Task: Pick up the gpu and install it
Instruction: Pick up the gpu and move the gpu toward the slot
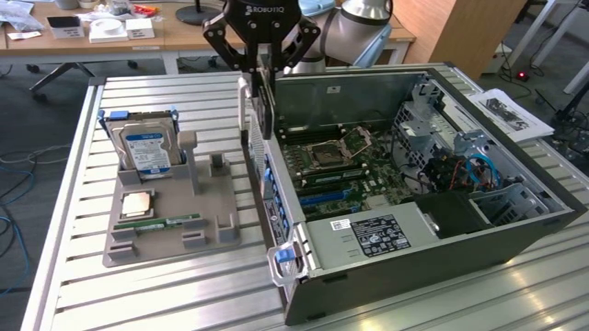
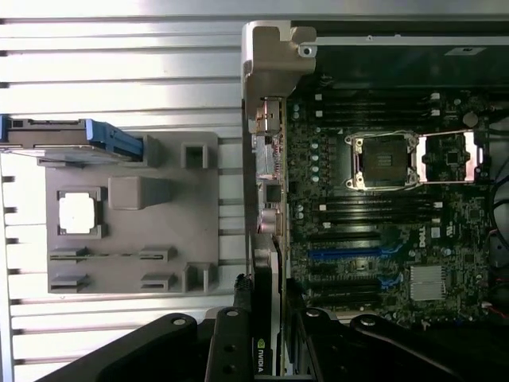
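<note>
My gripper (image 1: 264, 69) is shut on the gpu (image 1: 267, 110), a thin dark card hanging upright. The card hovers over the open computer case (image 1: 442, 234), just above the case wall nearest the grey holder. In the wrist view the gpu (image 2: 269, 239) appears edge-on between my dark fingers (image 2: 231, 342). It lines up along the edge of the motherboard (image 2: 382, 199), whose blue slot (image 2: 350, 255) lies beside it.
A grey holder (image 1: 216, 207) on the slatted table carries a hard drive with a blue label (image 1: 147, 148), a processor chip (image 1: 136, 203) and a green memory stick (image 1: 170, 223). A printed sheet (image 1: 511, 114) lies beyond the case. Desks stand behind.
</note>
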Controlling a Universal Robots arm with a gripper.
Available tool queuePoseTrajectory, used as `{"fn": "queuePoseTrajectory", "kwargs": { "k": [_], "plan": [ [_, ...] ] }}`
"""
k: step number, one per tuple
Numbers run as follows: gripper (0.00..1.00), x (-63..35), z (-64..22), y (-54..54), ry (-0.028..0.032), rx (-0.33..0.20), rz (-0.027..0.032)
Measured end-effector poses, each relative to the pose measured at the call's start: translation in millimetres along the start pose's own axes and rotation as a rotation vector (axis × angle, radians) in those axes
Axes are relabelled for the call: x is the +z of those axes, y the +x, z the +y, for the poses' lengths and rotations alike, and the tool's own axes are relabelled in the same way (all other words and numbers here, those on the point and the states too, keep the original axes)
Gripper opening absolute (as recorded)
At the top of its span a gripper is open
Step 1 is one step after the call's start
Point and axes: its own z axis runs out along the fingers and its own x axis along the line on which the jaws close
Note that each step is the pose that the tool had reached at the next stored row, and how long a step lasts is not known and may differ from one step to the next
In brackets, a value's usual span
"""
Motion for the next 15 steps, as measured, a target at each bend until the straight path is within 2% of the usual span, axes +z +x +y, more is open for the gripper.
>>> {"fn": "queuePoseTrajectory", "kwargs": {
  "k": [15],
  "plan": [
    [0.27, 0.8, 2.1, -22.4, -0.0005, 0.000, 0.0000]
  ]
}}
